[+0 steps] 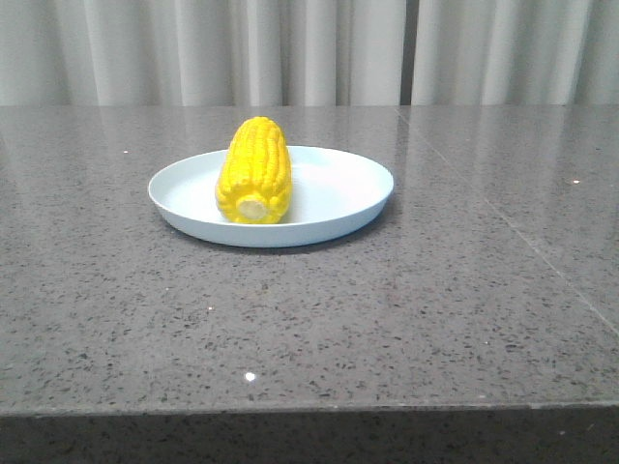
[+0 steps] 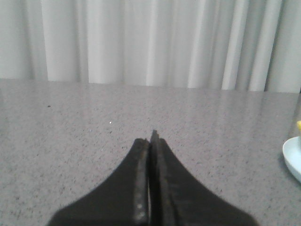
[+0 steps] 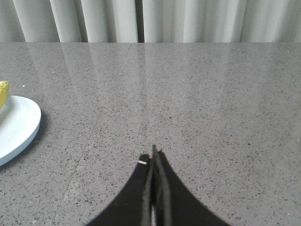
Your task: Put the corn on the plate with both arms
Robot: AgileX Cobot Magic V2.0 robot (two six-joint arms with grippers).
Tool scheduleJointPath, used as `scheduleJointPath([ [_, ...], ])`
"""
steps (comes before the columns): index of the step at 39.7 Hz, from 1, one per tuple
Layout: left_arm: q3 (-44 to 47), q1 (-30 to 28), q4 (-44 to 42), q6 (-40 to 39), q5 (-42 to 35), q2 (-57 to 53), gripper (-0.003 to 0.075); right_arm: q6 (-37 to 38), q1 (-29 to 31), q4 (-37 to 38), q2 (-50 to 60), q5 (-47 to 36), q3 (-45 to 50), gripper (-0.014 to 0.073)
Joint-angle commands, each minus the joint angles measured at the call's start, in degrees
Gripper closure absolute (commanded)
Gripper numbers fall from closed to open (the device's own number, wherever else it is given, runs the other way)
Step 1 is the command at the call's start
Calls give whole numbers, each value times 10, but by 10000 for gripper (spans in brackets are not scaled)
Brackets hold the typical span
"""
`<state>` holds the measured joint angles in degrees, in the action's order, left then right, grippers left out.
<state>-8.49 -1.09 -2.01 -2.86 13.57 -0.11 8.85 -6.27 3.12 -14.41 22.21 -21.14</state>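
Note:
The yellow corn (image 1: pixel 254 171) lies on the pale light-blue plate (image 1: pixel 338 184) in the middle of the table, its cream stub end facing me. Neither arm shows in the front view. My left gripper (image 2: pixel 151 141) is shut and empty above bare table; the plate's rim (image 2: pixel 292 157) and a bit of corn (image 2: pixel 299 125) show at the edge of the left wrist view. My right gripper (image 3: pixel 154 153) is shut and empty above bare table, with the plate's rim (image 3: pixel 21 125) and a sliver of corn (image 3: pixel 3 92) at the side of the right wrist view.
The grey speckled stone table (image 1: pixel 435 309) ends at its front edge near me. White curtains (image 1: pixel 309 48) hang behind the table's far edge.

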Motion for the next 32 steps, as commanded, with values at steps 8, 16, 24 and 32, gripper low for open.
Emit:
scheduleJointPath([
  [8,74,-6,7,0,-66,-14,741,-6,1,10,-4,-48,-13,662],
  [16,90,-6,7,0,-96,-14,741,-6,1,10,-4,-48,-13,662],
  [24,90,-6,7,0,-96,-13,741,-6,1,10,-4,-48,-13,662],
  [32,90,-6,7,0,-96,-13,741,-6,1,10,-4,-48,-13,662],
])
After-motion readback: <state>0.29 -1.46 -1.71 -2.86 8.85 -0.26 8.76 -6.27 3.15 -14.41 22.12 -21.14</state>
